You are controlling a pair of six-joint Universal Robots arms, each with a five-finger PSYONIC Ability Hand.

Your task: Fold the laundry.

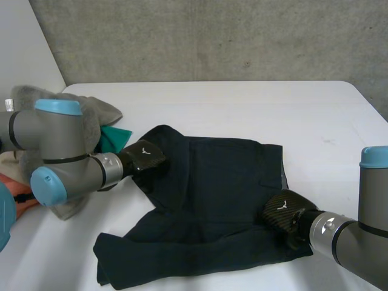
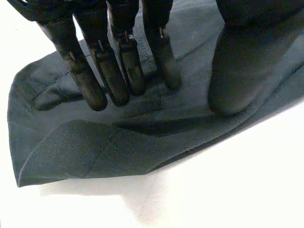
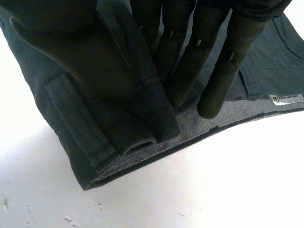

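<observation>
White table (image 1: 242, 103) carries dark navy fabric shorts (image 1: 212, 200), spread out. Left hand (image 1: 144, 159) rests straight fingers (image 2: 118, 76) on a corner; right hand (image 1: 284, 211) pinches a waistband fold between thumb and fingers (image 3: 190, 71).

A white table (image 1: 242, 115) lies in soft, even light. Along its far edge rises a rough grey concrete wall (image 1: 212, 36), and a plain white wall (image 1: 24, 48) stands beyond the table's far-left corner.

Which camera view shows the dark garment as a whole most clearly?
The head view: the whole dark garment lies on the white table. The left wrist view gives one edge under the straight fingers of the left hand; the right wrist view gives a corner pinched by the right hand.
</observation>
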